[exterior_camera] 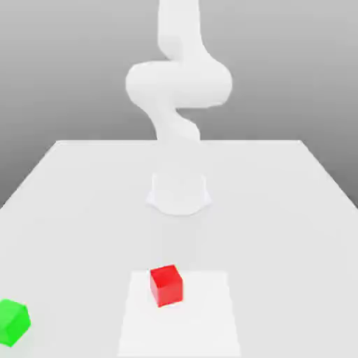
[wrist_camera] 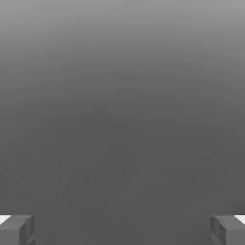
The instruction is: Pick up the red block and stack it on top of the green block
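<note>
Green block [exterior_camera: 13, 322]: near edge of the table [exterior_camera: 294, 210], far to the exterior view's left. Red block [exterior_camera: 166, 284]: near centre, well apart from it, untouched. Arm: upright at the far side. Gripper [wrist_camera: 122, 229]: fingers spread wide, grasping nothing, probably high above the table. Step: approach; next move calls for descending over the red block.

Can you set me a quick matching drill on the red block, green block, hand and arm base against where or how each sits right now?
Things:
1. red block
2. green block
3. hand
4. arm base

States:
A. at the table's edge on the exterior view's left
B. fingers spread wide, nothing between them
C. on the paler square patch of the table
D. mid-table, behind both blocks

Pairs: 1-C, 2-A, 3-B, 4-D
</note>
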Controlling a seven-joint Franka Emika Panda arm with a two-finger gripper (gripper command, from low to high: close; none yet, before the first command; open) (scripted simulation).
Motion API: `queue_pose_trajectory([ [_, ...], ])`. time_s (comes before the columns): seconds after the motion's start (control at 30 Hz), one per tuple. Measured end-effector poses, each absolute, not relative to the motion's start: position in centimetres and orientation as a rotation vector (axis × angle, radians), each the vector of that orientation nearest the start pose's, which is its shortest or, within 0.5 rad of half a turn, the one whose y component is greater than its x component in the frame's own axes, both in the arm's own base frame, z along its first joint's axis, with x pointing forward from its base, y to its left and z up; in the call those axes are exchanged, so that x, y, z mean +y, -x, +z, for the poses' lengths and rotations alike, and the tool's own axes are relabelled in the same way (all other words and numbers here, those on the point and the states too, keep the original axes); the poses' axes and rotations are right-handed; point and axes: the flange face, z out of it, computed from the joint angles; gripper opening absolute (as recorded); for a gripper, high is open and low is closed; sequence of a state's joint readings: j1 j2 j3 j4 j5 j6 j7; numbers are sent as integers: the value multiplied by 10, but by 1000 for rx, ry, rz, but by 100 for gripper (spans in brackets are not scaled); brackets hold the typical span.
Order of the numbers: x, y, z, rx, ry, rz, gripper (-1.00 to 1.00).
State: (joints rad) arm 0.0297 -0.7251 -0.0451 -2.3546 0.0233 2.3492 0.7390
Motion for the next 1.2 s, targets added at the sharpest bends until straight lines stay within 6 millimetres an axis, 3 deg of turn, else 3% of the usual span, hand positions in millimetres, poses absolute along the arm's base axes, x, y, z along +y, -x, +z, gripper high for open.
queue_pose_trajectory([
  [0.13, -21, -419, 562, 948, 2608, -715, 0],
  [0.3, -20, -437, 437, 869, 2751, -478, 0],
  [0.43, -18, -425, 337, 790, 2877, -283, 0],
  [0.57, -22, -385, 237, 689, 3027, -70, 0],
  [0.6, -24, -377, 222, 673, 3051, -37, 0],
  [1.0, -25, -370, 151, 646, 3075, -7, 0],
  [1.03, -25, -369, 146, 648, 3075, -4, -100],
  [1.2, -24, -369, 145, 648, 3075, -1, -100],
])
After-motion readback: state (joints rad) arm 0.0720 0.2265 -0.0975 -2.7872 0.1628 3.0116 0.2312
